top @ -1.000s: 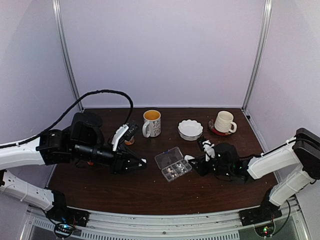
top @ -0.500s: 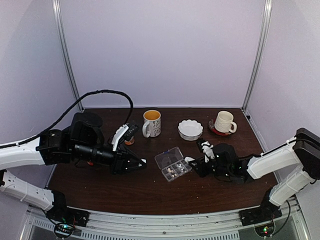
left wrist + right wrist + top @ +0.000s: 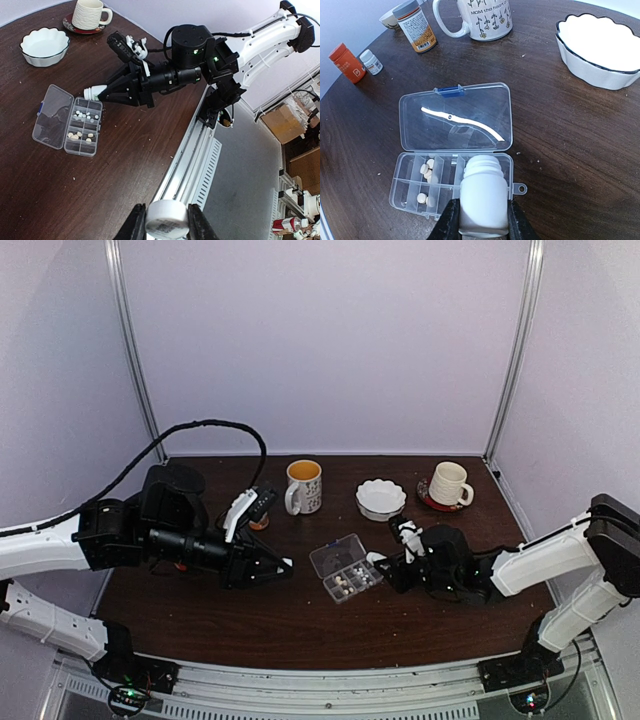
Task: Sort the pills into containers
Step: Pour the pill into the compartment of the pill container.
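Just ahead of the right fingers' (image 3: 448, 222) bottle (image 3: 483, 200) lie the containers (image 3: 406, 172).

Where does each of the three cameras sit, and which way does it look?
Top external: above and behind the bases, looking down on the table; left arm and right arm show.
Left wrist: on the left arm, facing right over the pill box to the right arm; left claw grips a white cap.
Right wrist: facing left, down on the pill box; right claw grips a white bottle.
Shared: both wrist views show pill box and bowl.
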Controlling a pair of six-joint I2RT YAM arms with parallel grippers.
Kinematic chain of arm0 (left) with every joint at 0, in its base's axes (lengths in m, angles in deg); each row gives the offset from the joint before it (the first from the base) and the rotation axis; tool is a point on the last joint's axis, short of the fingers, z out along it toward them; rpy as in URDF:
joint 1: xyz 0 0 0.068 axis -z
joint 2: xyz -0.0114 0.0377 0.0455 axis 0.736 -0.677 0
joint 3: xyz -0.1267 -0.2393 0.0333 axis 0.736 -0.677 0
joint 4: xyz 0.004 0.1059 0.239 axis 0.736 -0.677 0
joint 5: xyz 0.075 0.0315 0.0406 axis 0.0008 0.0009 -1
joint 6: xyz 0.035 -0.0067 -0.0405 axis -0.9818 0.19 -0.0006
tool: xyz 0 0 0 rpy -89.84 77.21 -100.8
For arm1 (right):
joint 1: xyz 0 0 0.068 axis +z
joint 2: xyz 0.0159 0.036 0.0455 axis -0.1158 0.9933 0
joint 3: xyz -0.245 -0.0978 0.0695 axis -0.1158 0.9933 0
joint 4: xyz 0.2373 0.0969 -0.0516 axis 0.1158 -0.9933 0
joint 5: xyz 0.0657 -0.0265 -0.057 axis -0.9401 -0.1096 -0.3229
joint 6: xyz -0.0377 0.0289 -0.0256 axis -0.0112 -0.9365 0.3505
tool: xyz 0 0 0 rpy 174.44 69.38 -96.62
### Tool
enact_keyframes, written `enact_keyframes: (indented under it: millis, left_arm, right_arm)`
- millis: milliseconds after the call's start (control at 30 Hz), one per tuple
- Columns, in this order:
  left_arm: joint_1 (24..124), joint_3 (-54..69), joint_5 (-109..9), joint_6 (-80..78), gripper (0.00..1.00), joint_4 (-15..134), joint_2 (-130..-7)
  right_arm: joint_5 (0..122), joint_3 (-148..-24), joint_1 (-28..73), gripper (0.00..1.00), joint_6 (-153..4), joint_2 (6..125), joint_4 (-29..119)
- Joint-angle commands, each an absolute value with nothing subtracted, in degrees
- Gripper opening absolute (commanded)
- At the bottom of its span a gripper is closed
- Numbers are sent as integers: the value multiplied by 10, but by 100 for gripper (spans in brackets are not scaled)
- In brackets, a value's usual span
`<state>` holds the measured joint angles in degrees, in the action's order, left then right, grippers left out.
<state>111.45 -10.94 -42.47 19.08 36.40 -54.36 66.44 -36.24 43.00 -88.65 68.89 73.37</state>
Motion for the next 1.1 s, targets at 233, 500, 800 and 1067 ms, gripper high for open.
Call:
enact_keyframes:
  millis: [233,500,800,1067]
  left_arm:
    - [1111,-98,-417,180,0,383,-546]
    - [1111,-96,-414,180,0,383,-551]
    - [1111,-98,-414,181,0,383,-548]
    - [1111,-98,-415,183,0,384,-548]
  right_arm:
    - [694,-376,441,0,-884,700,724]
    - [704,-370,442,0,-894,699,724]
    - [708,-382,442,0,-893,698,693]
    - [710,-381,442,0,-896,700,692]
